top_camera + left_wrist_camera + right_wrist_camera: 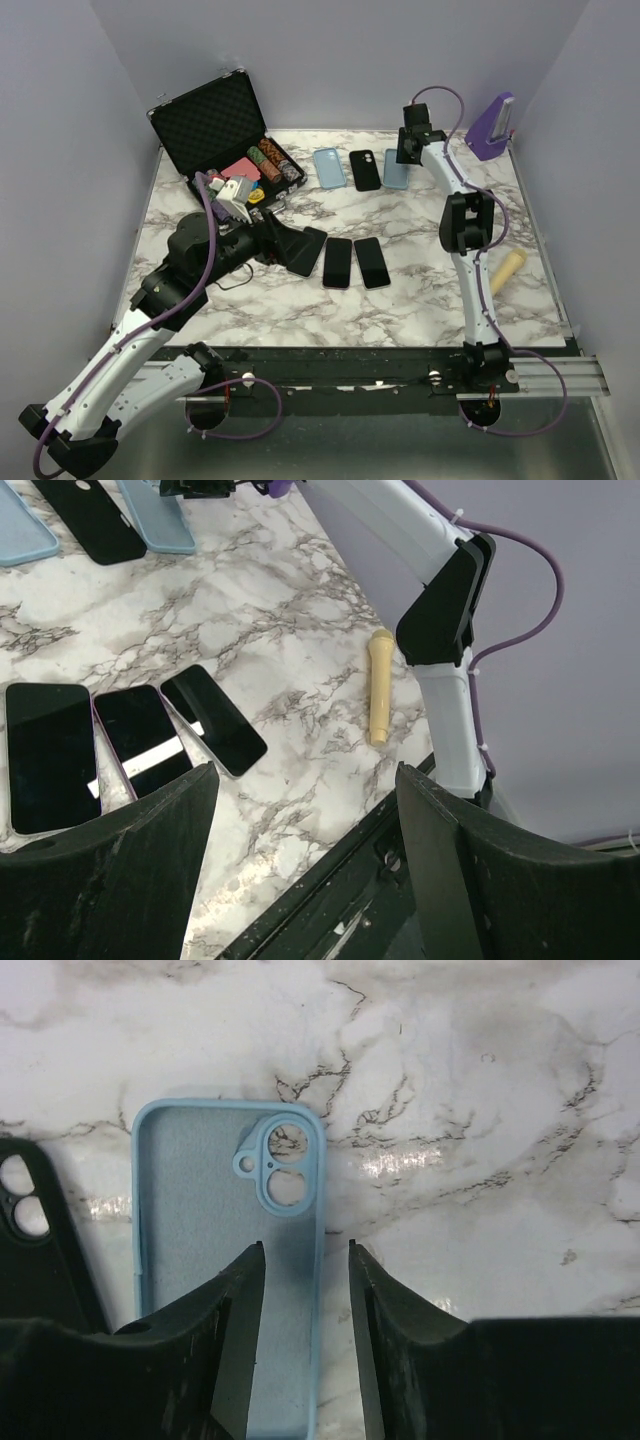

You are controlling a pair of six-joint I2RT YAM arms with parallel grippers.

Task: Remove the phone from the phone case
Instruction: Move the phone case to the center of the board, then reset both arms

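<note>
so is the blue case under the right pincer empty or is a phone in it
Empty: the blue case lies inside up, bare lining showing, the marble table visible through its camera holes.

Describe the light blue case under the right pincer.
The case is light blue, matte and soft-looking, like silicone. It is empty, inside facing up, with a camera cutout of two round holes and a smaller one in one corner. It lies flat on the marble table, beside a black case. The right pincer hangs over it, jaws parted astride one long wall; whether they touch it is unclear.
</note>
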